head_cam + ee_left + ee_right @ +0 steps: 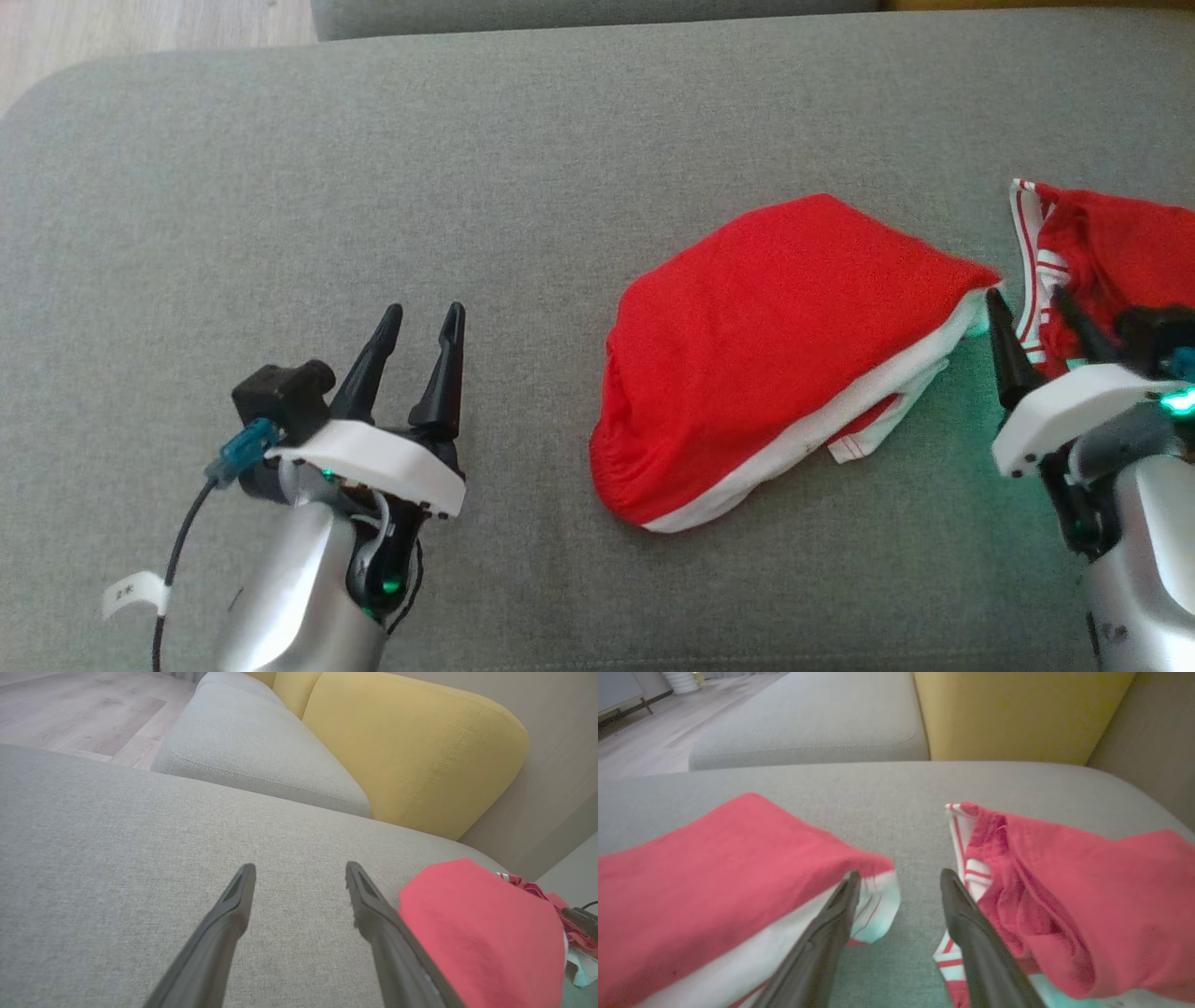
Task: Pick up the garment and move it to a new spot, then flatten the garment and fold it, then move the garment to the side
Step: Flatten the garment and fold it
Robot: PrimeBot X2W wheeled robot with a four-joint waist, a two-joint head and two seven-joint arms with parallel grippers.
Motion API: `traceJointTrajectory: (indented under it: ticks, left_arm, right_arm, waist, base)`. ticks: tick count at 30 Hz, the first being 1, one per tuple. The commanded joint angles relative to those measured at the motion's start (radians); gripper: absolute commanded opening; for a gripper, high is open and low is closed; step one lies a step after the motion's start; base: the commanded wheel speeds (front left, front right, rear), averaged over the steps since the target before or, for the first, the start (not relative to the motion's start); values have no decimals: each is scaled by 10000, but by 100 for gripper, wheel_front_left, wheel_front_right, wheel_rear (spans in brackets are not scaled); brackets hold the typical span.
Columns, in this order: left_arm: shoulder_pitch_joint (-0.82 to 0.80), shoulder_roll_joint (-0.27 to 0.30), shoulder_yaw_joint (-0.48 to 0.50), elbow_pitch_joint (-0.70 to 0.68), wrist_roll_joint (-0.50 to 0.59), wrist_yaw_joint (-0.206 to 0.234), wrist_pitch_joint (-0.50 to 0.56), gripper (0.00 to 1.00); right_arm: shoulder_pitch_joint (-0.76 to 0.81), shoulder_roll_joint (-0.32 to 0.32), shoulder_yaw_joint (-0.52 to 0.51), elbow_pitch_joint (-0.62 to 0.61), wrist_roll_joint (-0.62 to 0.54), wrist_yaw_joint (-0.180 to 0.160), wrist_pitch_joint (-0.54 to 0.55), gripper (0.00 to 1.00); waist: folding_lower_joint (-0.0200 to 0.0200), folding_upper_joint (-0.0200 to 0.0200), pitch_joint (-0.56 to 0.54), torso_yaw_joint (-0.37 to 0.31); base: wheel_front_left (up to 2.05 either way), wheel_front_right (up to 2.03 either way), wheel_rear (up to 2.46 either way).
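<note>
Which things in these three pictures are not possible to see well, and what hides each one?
1. Second red garment: head view, cut off by the right edge and partly behind the right hand.
2. Folded red garment: head view, inner layers hidden under its top layer.
3. Right wrist view: whether a finger touches the folded garment's white hem; the finger covers that spot.

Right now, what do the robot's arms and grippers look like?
The left gripper and right gripper each have two long black tapered fingers on a white plate, above a silver forearm with green lights. On the left sit a blue plug, a black cable and a white label.
</note>
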Motion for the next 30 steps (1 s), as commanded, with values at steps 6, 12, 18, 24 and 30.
traceJointTrajectory:
  ticks: [6, 12, 18, 24, 30]
  left_arm:
    - [-173, 84, 275, -312, -89, 9, -124, 100]
    - [23, 84, 259, -384, -165, 65, -124, 100]
    - [129, 84, 186, -519, -293, 147, -124, 100]
    - [6, 84, 50, -590, -367, 177, -124, 100]
    - [-163, 84, -230, -563, -556, 186, -124, 100]
  right_arm:
    - [245, 572, -202, -1516, -387, -9, -1060, 100]
    - [1204, 999, 690, -2868, -233, -9, -1426, 100]
    - [1720, 950, 1759, -3344, -333, -9, -1045, 100]
    - [641, 148, 3343, -3435, -104, -9, 188, 100]
    - [-1317, -1002, 5715, -2934, 1432, -9, 2257, 100]
  waist:
    - [0, 0, -240, -4]
    - [0, 0, -531, -67]
    - [0, 0, -557, -27]
    - [0, 0, -308, 226]
    - [0, 0, -39, 642]
  base:
    - [0, 0, 0]
    - [0, 0, 0]
    - [0, 0, 0]
    - [0, 0, 0]
    - [0, 0, 0]
